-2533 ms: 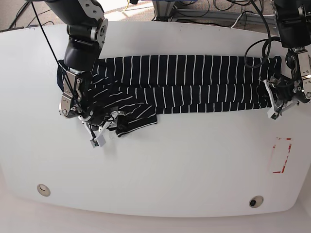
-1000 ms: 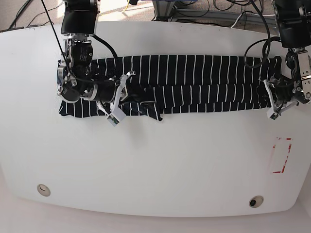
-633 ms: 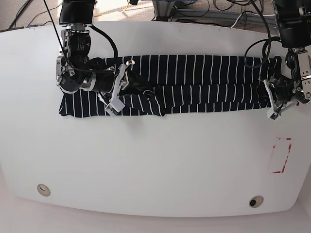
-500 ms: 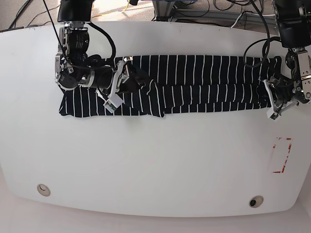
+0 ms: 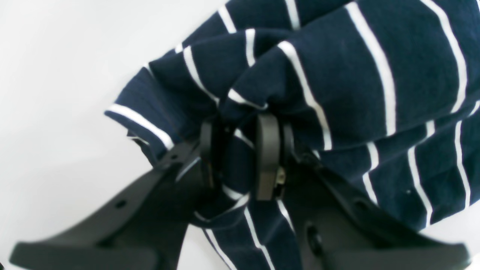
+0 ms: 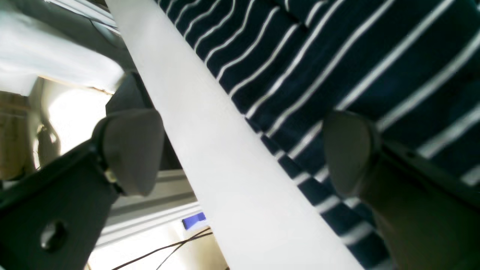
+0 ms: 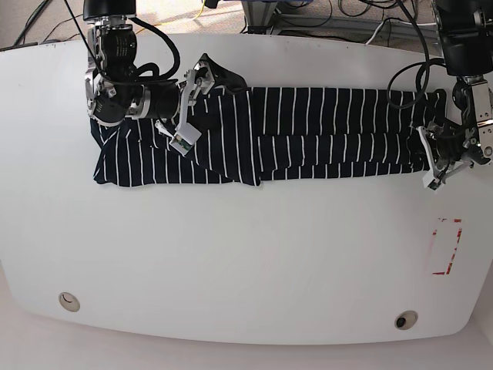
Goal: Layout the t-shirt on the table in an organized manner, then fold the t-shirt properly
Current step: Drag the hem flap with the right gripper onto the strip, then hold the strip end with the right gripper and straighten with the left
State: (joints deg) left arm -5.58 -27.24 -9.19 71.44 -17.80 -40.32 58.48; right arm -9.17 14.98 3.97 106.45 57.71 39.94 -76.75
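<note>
While the t-shirt (image 7: 308,132) lies stretched in a long dark striped band across the far half of the table (image 7: 246,262), the two arms sit at its opposite ends. At the right end of the base view, the left gripper (image 7: 437,166) is clamped on a bunched fold of the shirt's edge; its wrist camera shows the fingers (image 5: 267,157) pressed close together with navy, white-striped cloth (image 5: 337,86) pinched between them and spilling around both sides. At the left end, the right gripper (image 7: 190,104) hovers over the shirt's far edge with its jaws spread wide and nothing between them; in its wrist view one pad (image 6: 129,150) hangs over the background beyond the table's edge (image 6: 225,180) and the other pad (image 6: 348,150) hangs over the striped fabric (image 6: 337,48). The left portion of the shirt is folded over itself into a wider panel than the rest. A red-outlined rectangle mark (image 7: 446,247) sits on the bare tabletop near the right side, well apart from the garment.
</note>
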